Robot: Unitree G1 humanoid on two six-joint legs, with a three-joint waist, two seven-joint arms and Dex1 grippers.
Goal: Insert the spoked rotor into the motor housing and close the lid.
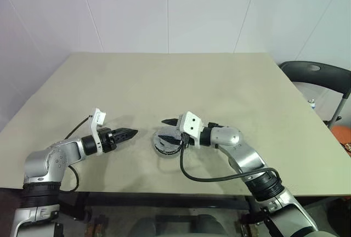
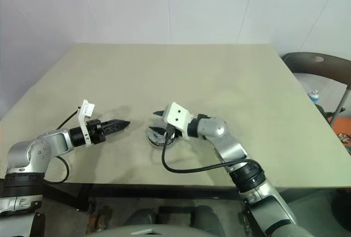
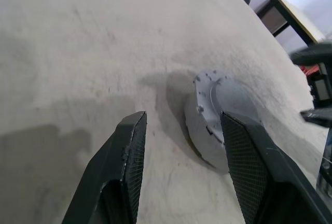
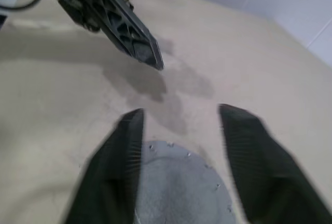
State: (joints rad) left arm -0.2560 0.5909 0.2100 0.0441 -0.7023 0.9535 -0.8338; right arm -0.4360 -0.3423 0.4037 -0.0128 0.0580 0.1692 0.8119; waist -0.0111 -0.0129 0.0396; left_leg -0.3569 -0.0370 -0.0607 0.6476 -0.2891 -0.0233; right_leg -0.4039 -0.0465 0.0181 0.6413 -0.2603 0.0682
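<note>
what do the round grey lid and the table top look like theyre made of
Round grey lid: likely cast or machined metal, matte pale grey, judging by its crisp rim and the small screw heads around the edge. Beige table top: probably laminate or painted board, matte, faintly mottled and scuffed in the left wrist view; its core is unclear.

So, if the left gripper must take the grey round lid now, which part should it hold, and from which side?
Probably the rim of the lid, at two opposite edges, coming from the left gripper side. It is the top of the thick round motor housing standing on the table, it offers no handle, and the open right gripper hovers above it.
</note>
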